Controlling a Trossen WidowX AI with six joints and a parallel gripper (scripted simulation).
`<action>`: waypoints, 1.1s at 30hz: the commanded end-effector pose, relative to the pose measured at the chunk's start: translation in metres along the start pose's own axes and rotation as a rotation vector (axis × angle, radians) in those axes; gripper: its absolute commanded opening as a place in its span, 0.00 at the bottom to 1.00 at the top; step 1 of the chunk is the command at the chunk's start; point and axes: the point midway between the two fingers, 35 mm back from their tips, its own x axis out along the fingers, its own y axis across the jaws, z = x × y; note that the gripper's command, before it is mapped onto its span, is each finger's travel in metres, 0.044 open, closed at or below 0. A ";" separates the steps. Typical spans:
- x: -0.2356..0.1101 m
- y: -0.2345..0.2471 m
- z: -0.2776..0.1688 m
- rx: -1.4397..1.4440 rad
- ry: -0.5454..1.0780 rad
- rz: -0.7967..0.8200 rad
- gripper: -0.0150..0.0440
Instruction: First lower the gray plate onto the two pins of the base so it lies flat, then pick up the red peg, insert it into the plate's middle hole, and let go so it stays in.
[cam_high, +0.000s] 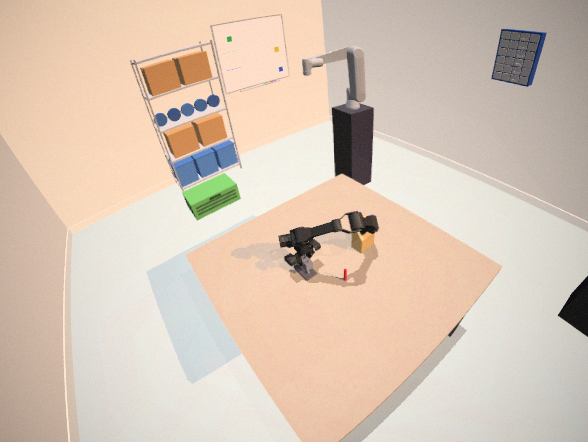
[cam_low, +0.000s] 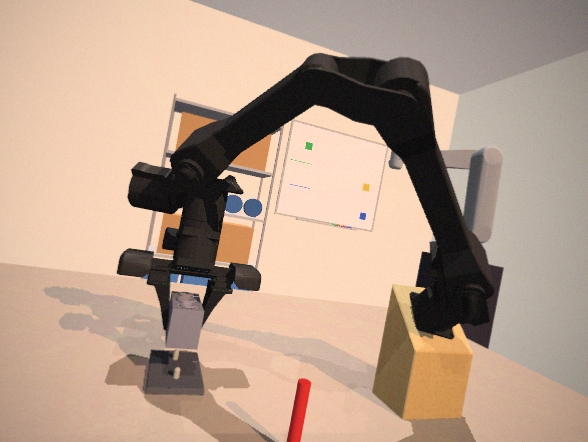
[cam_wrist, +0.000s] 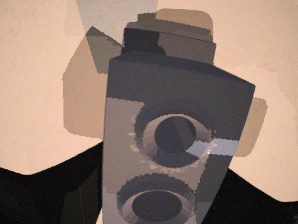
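My gripper (cam_high: 305, 260) (cam_low: 184, 324) is shut on the gray plate (cam_high: 307, 265) (cam_low: 184, 330) (cam_wrist: 125, 150), a thick block with round holes in its upper face. Two holes show in the wrist view. In the exterior view the plate hangs over the dark gray base (cam_low: 192, 382) (cam_wrist: 190, 47), its lower edge close above the rear pin (cam_low: 176, 354). The front pin (cam_low: 177, 373) is in plain sight, not in the plate. The plate's underside is hidden. The red peg (cam_high: 345, 275) (cam_low: 300, 410) stands upright on the table, apart from the base.
The arm is mounted at a yellow block (cam_high: 362, 243) (cam_low: 440, 385) and arches over to the base. In the exterior view the red peg is between the base and this block, nearer the camera. A shelf rack and a whiteboard (cam_high: 252, 57) are beyond the table (cam_high: 350, 340).
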 end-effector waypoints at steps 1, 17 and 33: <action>0.001 -0.002 0.001 0.000 -0.002 -0.003 0.25; 0.001 -0.002 0.002 0.000 -0.002 -0.003 0.25; 0.018 -0.003 0.003 0.000 -0.001 -0.003 0.25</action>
